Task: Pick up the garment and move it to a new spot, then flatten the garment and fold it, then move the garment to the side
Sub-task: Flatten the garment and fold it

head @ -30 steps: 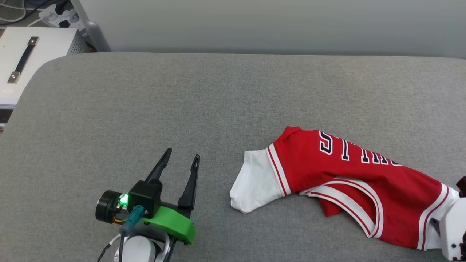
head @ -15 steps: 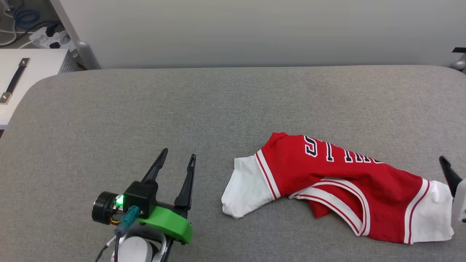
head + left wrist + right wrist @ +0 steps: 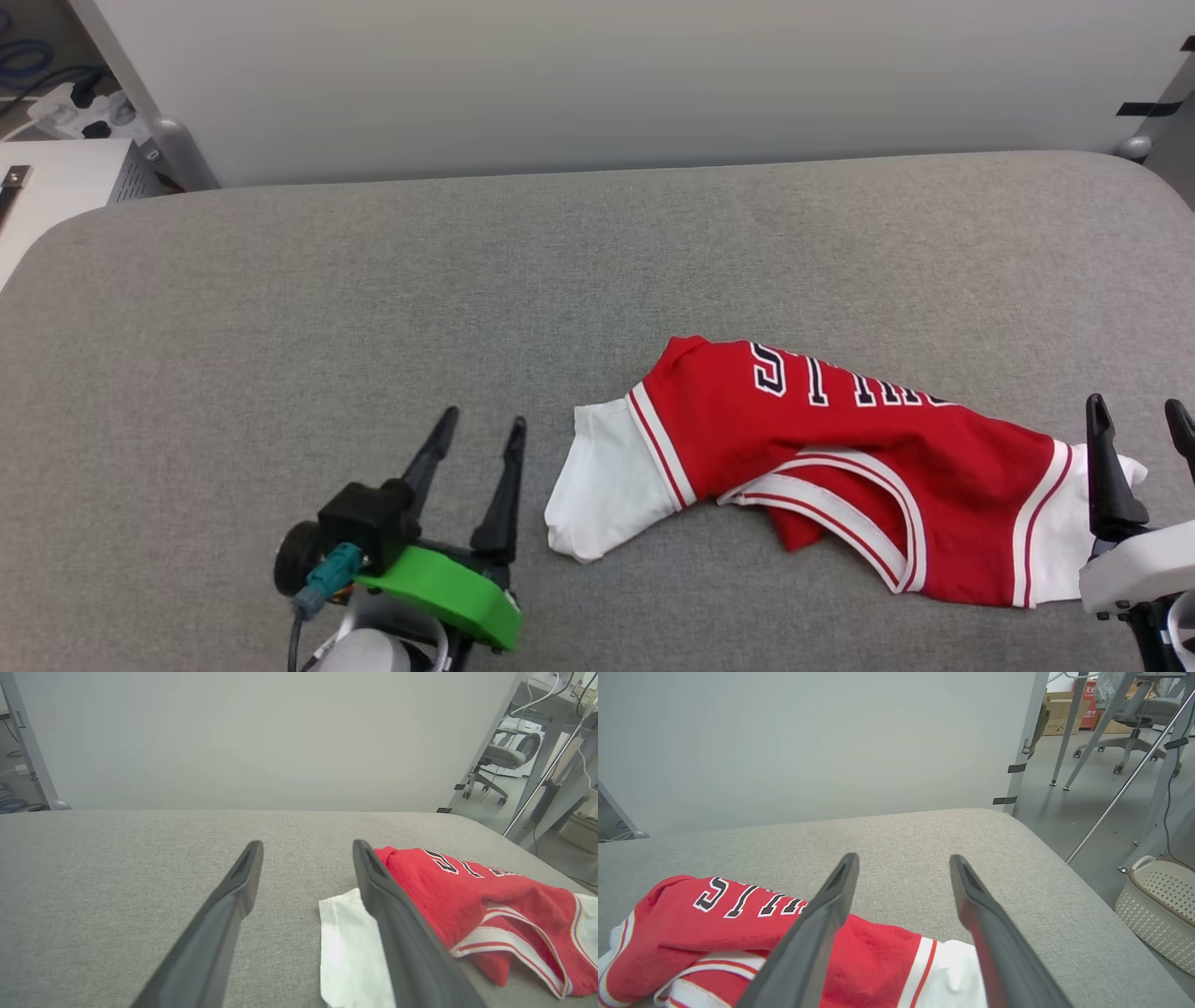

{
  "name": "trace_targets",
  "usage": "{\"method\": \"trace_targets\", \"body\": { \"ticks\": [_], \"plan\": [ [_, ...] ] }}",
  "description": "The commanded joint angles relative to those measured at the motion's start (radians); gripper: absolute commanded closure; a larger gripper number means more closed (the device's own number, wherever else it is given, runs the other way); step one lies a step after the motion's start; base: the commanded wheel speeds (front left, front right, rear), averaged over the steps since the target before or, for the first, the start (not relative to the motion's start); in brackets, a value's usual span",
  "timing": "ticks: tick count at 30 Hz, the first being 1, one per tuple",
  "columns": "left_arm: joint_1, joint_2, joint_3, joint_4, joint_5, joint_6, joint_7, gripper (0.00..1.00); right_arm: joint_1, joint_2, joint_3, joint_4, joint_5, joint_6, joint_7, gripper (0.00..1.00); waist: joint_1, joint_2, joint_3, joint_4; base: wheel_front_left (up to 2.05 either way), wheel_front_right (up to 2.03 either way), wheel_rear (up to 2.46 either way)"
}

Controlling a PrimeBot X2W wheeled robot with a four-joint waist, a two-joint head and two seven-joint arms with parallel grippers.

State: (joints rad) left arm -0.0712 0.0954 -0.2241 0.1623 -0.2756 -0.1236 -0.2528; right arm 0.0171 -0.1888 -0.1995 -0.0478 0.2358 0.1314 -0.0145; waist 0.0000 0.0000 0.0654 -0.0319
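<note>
**Right hand lets go: shirt set down, flattening is next**

Left hand: fingers spread wide, nothing between them. It sits well above the bench by the near edge, left of centre. Its inner finger is above and just to the side of the left white sleeve, not touching. No change in its opening over the last second.

The garment: lies on the right half of the bench, closer to the near edge than to the far one, and runs slantwise toward the near right corner. It is bunched lengthwise, with the red body doubled over, the striped trim looping across the front and only the tops of the lettering showing. Its shape on the bench matches a second ago. Its shift within the head view is the camera turning, not the cloth moving.

Right hand: this is the change. A second ago it was partly closed at the right white sleeve; now its fingers stand wide apart above that sleeve, holding nothing. The wrist view puts the sleeve below the gap and one finger across the red edge. There is no contact.

Reading: the move to a new spot looks finished. Flattening has not started. Each hand is stationed near a sleeve, which suits a two-ended pull. Risk: pinching only the upper layer of the doubled cloth.
</note>
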Motion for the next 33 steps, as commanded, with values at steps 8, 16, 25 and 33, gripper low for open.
{"method": "trace_targets", "body": {
  "ticks": [8, 16, 25, 33],
  "plan": [
    [-0.039, 0.078, -0.091, -0.088, -0.017, 0.006, 0.251, 0.0, 0.018, 0.032, -0.011, -0.049, -0.025, -0.001, 0.001, 0.0, 0.0, 0.0, 0.021, -0.032, 0.0, 0.0, 0.0],
    [-0.01, 0.123, -0.142, -0.172, -0.014, 0.065, 0.662, 0.0, 0.017, 0.044, 0.002, -0.06, -0.027, -0.001, 0.013, 0.0, 0.0, 0.0, 0.061, -0.075, 0.0, 0.0, 0.0],
    [-0.035, 0.124, -0.132, -0.103, 0.009, 0.125, 0.724, 0.0, -0.001, 0.053, 0.004, -0.048, -0.03, -0.001, 0.004, 0.0, 0.0, 0.0, 0.114, -0.107, 0.0, 0.0, 0.0],
    [-0.079, 0.111, -0.135, 0.001, 0.02, 0.143, 0.7, 0.0, -0.012, 0.054, 0.006, -0.031, -0.036, -0.001, -0.009, 0.0, 0.0, 0.0, 0.139, -0.115, 0.0, 0.0, 0.0]
  ]
}}
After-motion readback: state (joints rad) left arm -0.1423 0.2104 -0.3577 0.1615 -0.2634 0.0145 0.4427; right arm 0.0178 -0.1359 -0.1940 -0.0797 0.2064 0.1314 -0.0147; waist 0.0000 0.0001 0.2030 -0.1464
